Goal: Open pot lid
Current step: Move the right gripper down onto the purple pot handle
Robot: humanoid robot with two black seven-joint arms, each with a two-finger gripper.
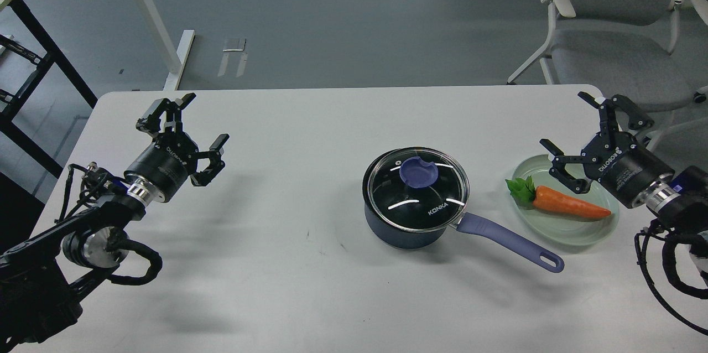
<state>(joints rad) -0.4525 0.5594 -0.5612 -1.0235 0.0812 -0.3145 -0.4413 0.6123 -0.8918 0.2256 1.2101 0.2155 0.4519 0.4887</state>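
A dark navy pot (406, 234) stands right of the table's middle, its long purple handle (511, 243) pointing toward the front right. The clear glass lid (416, 190) sits closed on the pot, with a blue-purple knob (418, 171) at its centre and white KONKA lettering. My left gripper (206, 119) hovers open over the table's left side, far from the pot. Open as well, my right gripper (567, 123) hangs above the far edge of the green plate, to the right of the pot. Nothing is between either pair of fingers.
A pale green plate (575, 234) holding a toy carrot (567, 202) lies right of the pot, close to the handle's end. A grey chair (614, 26) stands beyond the table's far right corner. A white desk leg (160, 26) and a black frame (33, 65) stand at far left.
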